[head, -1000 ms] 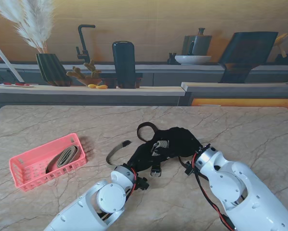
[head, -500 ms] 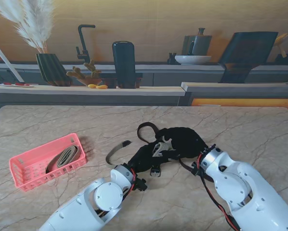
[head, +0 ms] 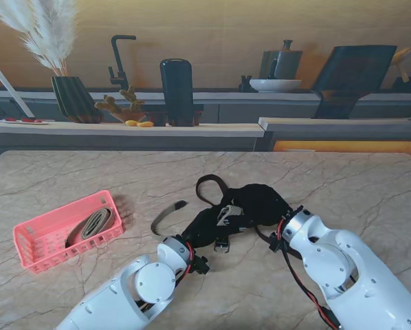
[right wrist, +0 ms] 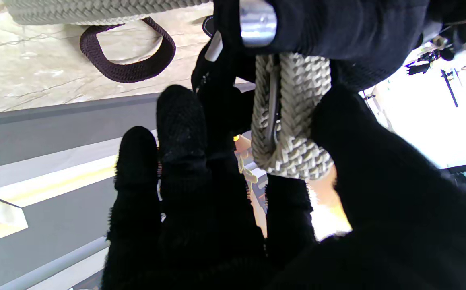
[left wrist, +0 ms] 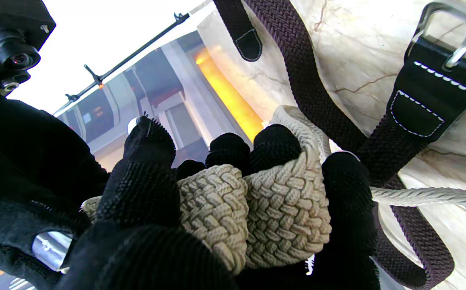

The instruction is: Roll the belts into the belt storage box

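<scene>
Mid-table, left hand and right hand both clamp the beige belt coil; keep wraps tight, clear the dark belt.

Beige belt mostly hidden between both gloved hands in stand view; dark belt cut off by left wrist frame; rolled belt in basket half hidden.

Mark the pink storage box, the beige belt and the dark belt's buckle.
pink storage box (head: 29,256), stand view, near rim.
beige belt (left wrist: 285,209), left wrist view, braided roll.
dark belt's buckle (left wrist: 460,38), left wrist view, metal frame.
</scene>
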